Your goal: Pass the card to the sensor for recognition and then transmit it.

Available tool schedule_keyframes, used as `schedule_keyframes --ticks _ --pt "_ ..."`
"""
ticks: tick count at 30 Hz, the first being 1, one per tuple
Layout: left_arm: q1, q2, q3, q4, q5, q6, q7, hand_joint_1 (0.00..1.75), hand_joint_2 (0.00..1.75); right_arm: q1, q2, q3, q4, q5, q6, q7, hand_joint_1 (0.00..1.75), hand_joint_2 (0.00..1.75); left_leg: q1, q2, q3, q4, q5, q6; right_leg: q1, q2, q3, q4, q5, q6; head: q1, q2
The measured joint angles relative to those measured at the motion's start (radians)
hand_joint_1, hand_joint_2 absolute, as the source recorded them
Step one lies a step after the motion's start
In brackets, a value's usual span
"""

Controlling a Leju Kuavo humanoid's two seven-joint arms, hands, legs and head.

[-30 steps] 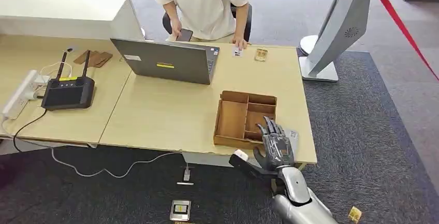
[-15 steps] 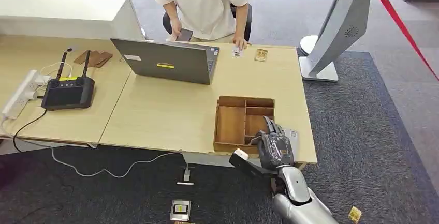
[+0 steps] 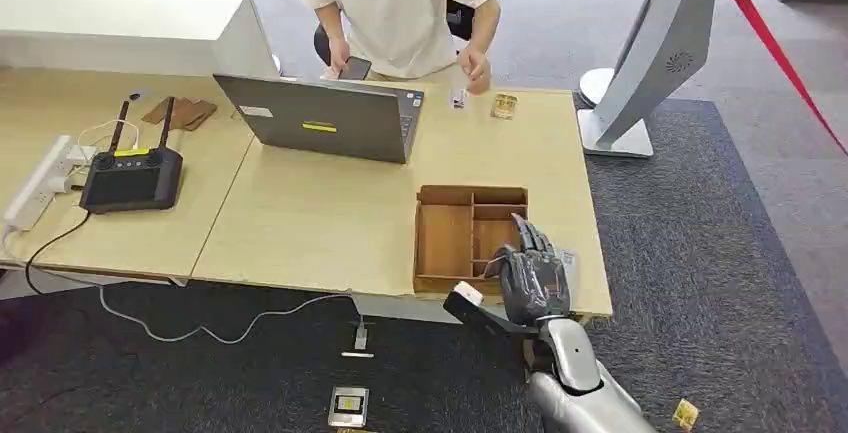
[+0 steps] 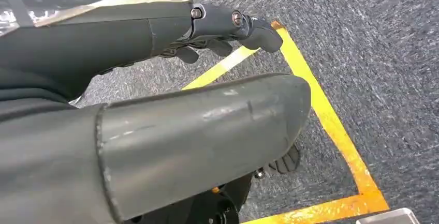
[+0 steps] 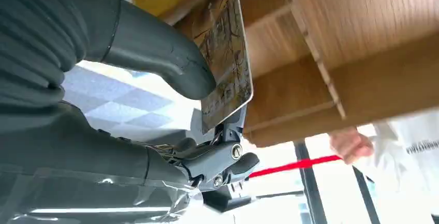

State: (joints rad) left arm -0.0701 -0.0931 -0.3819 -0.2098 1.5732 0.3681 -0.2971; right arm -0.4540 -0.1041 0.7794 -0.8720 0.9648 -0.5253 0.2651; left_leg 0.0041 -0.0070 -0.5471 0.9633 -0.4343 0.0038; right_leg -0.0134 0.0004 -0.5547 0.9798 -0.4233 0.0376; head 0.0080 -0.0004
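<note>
My right hand (image 3: 535,278) rests over the near right corner of an open wooden compartment box (image 3: 421,238) at the table's front edge. In the right wrist view the thumb (image 5: 155,53) and fingers pinch a gold-patterned card (image 5: 225,58) close against the box's wooden dividers (image 5: 310,27). My left hand (image 4: 196,125) hangs over dark carpet with yellow floor lines, fingers (image 4: 228,22) stretched out and holding nothing. A small tan device (image 3: 504,105) and a white card (image 3: 458,100) lie at the table's far edge, in front of a seated person (image 3: 400,3).
A laptop (image 3: 320,118) stands mid-table, a black remote controller and power strip (image 3: 40,183) to the left. The person's hand (image 3: 478,75) hovers above the far edge. A grey gate post (image 3: 650,63) stands on the right. Small objects lie on the carpet (image 3: 347,405).
My right hand's fingers closed down over the box corner, then rose a little with the card. The box shifted slightly. The person's hand lifted off the table.
</note>
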Motion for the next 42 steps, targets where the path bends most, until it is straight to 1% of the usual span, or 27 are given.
schedule_keyframes --ticks 4,7,12,17,20,23,28,39,41,42 --pt "0.000 0.000 -0.001 0.000 0.000 0.000 -0.014 0.00 0.00 -0.025 -0.015 -0.015 -0.071 0.019 -0.005 0.015 1.75 1.75 0.000 0.000 0.000 0.000 0.000 0.000 0.000 0.000 0.000 0.000 0.000 0.000 0.000 0.000" --pt "0.000 0.000 -0.002 0.000 0.000 0.000 -0.023 0.00 0.00 -0.058 -0.029 -0.031 -0.130 0.042 -0.012 0.032 1.75 1.75 0.000 0.000 0.000 0.000 0.000 0.000 0.000 0.000 0.000 0.000 0.001 0.000 0.000 0.000" --pt "-0.003 0.000 -0.002 0.004 0.000 0.000 -0.032 0.00 0.00 -0.129 -0.056 -0.059 -0.235 0.056 -0.002 0.052 1.75 1.75 0.000 0.000 0.001 0.000 0.000 0.000 0.000 0.000 0.001 0.000 0.001 0.000 0.000 0.000" --pt "-0.006 0.000 -0.002 0.009 0.000 0.000 -0.033 0.00 0.00 -0.148 -0.068 -0.071 -0.295 0.071 -0.008 0.058 1.75 1.75 0.000 0.000 0.000 0.000 0.000 0.000 0.000 0.000 0.000 0.000 0.001 0.000 0.000 0.000" --pt "-0.008 0.000 -0.002 0.013 0.000 0.000 -0.031 0.00 0.00 -0.178 -0.072 -0.078 -0.311 0.073 -0.003 0.058 1.75 1.75 0.000 0.000 0.000 0.000 0.000 0.000 0.000 0.000 0.000 0.000 0.001 0.000 0.000 0.000" --pt "-0.011 0.000 -0.002 0.017 -0.006 0.000 -0.023 0.00 0.00 -0.207 -0.072 -0.078 -0.311 0.069 0.018 0.056 1.75 1.75 0.000 0.000 0.000 0.000 0.000 0.000 0.000 0.000 0.000 0.000 0.001 0.000 0.000 0.000" --pt "-0.020 0.001 -0.003 0.019 -0.020 0.000 -0.005 0.00 0.00 -0.245 -0.069 -0.076 -0.280 0.044 0.053 0.034 1.75 1.75 0.000 0.000 0.000 0.000 0.001 0.000 0.000 0.000 0.001 0.000 0.001 0.000 0.000 0.000" --pt "-0.021 0.002 -0.004 0.020 -0.021 0.000 -0.002 0.00 0.00 -0.253 -0.066 -0.075 -0.267 0.039 0.055 0.027 1.75 1.75 0.000 0.000 0.000 0.000 0.001 0.000 0.000 0.000 0.001 0.000 0.001 0.000 0.000 0.000" --pt "-0.026 0.003 -0.006 0.023 -0.032 0.000 0.008 0.00 0.00 -0.281 -0.055 -0.070 -0.223 0.028 0.067 0.012 1.75 1.75 0.000 0.000 0.000 0.000 0.001 0.000 0.000 0.000 0.001 0.001 0.001 0.000 0.000 0.000" --pt "-0.034 0.005 -0.015 0.025 -0.051 0.000 0.031 0.00 0.00 -0.335 -0.033 -0.060 -0.143 -0.001 0.105 -0.014 1.75 1.75 0.000 -0.001 -0.001 0.000 0.001 0.000 0.000 0.000 0.000 0.001 0.001 0.000 0.000 0.000"
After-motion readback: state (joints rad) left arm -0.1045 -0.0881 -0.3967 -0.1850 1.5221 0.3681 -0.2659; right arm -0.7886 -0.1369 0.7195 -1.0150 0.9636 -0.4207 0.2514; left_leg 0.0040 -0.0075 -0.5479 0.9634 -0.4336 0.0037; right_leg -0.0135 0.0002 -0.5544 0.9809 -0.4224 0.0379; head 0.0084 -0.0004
